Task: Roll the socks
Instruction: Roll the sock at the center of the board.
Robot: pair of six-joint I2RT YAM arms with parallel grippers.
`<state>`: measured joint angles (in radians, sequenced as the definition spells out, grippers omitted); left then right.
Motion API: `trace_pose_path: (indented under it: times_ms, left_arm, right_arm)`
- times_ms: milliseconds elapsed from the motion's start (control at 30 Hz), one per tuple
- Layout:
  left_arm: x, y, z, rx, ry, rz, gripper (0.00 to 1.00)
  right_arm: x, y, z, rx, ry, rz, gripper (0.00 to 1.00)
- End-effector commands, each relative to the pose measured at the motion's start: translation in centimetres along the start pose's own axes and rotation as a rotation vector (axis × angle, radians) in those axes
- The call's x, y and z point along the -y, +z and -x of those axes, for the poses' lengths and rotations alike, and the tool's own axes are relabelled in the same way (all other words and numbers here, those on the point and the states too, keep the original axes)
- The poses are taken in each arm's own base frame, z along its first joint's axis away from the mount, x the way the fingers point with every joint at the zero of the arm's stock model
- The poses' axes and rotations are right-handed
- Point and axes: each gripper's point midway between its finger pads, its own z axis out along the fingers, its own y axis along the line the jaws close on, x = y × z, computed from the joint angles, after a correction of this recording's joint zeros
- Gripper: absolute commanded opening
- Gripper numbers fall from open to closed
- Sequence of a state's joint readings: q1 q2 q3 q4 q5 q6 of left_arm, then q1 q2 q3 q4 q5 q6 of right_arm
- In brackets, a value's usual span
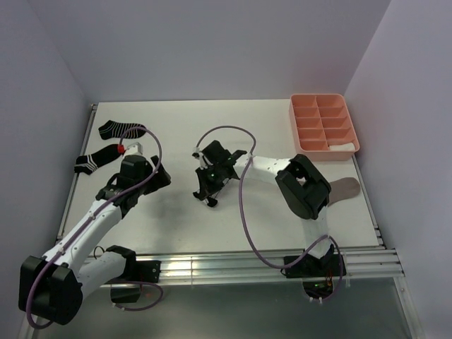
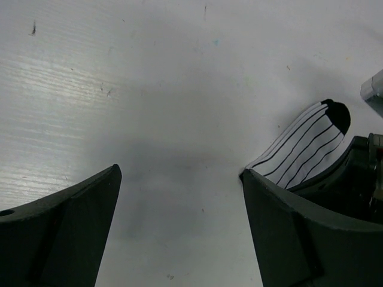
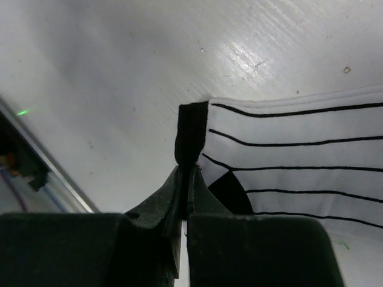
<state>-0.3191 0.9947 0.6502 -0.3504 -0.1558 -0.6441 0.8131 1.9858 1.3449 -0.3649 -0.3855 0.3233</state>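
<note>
We read the right pincer (image 3: 185,174) as clamped shut on the black cuff of the thin-striped sock (image 3: 299,152). The fabric is nipped between its tips just above the worktop (image 1: 233,127), and the sock's body runs flat to the right of that wrist view, stripes along its length. The left pincer (image 2: 179,174) hangs wide open over bare worktop and grips nothing. In its own view the sock's black toe shows past the finger (image 2: 299,239) on the right of the picture, slanting up and away, so the sock lies off to that side of the pincer and not between its jaws. From above, the sock is almost wholly hidden under the right pincer near the middle of the worktop, and we cannot tell its heading there. In our judgement the coming move turns on this offset — the right arm is the nearer one to the free toe end — and the left would have to shift right to straddle the toe before any roll toward the held cuff can start.
</note>
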Motion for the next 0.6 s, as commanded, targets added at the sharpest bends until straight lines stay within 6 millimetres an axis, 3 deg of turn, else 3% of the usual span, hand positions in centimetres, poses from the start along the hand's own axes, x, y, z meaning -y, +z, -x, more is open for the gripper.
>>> trace_pose_path:
  times_ms: [0, 300, 567]
  left_arm:
    - [1.2, 0.3, -0.6, -0.026, -0.028, -0.065, 0.88]
    - [2.1, 1.2, -3.5, -0.11, -0.065, -0.116, 0.8]
    - [3.2, 2.7, -7.2, -0.211, -0.065, -0.133, 0.7]
  right_arm:
    - [-2.4, -1.1, 0.6, -0.04, 0.054, 0.208, 0.0]
    - [0.7, 0.1, 0.2, -0.053, 0.209, 0.311, 0.0]
    - [3.7, 2.3, -1.7, -0.097, 0.316, 0.33, 0.0]
